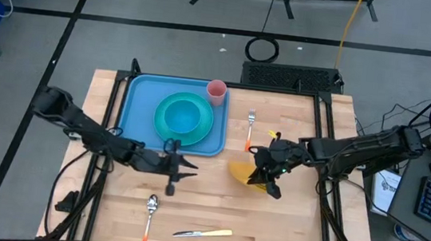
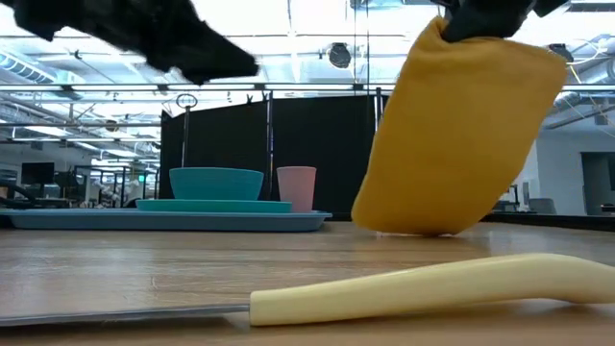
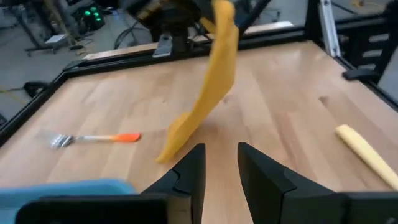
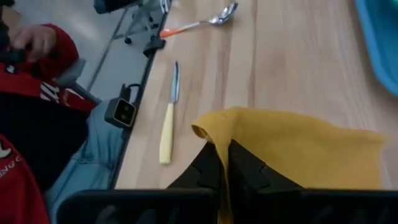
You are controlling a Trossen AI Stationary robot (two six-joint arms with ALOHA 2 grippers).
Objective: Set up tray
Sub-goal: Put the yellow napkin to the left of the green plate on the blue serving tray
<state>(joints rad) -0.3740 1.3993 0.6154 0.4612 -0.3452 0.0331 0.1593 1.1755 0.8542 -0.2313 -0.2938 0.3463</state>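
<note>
Lying closest to the low camera, the knife [image 2: 404,288] stretches along the table's near edge, its cream handle toward the right and its blade toward the left; in the overhead view it sits near the middle of that edge, with the spoon [image 1: 150,210] just to its left.

Above the bare wood right of centre, the right gripper [image 1: 268,172] is clamped on a top corner of the yellow napkin [image 2: 452,135], fingers pressed together through the cloth, so the napkin hangs in a loose fold with its lowest edge brushing or just off the table [image 1: 286,216]. The left gripper [image 1: 182,168] hovers empty near the tray's front right corner, its fingers a little apart and pointing toward the hanging cloth.

At the far left of the table lies the tray [image 1: 135,124], already carrying the teal plate [image 1: 202,131] with the teal bowl [image 1: 182,117] on it and the pink cup [image 1: 216,92] at its far right corner. Between tray and right arm lies the fork [image 1: 251,128], orange handle toward the near edge.

The step in hand looks like placing the napkin. To do it well, lift the cloth clear of the wood before travelling so it does not drag, swing wide of the fork, lower it so the free edge lands first and it settles flat, and only then let go. The left arm should first take hold of the hanging cloth as the right hand lets go.
</note>
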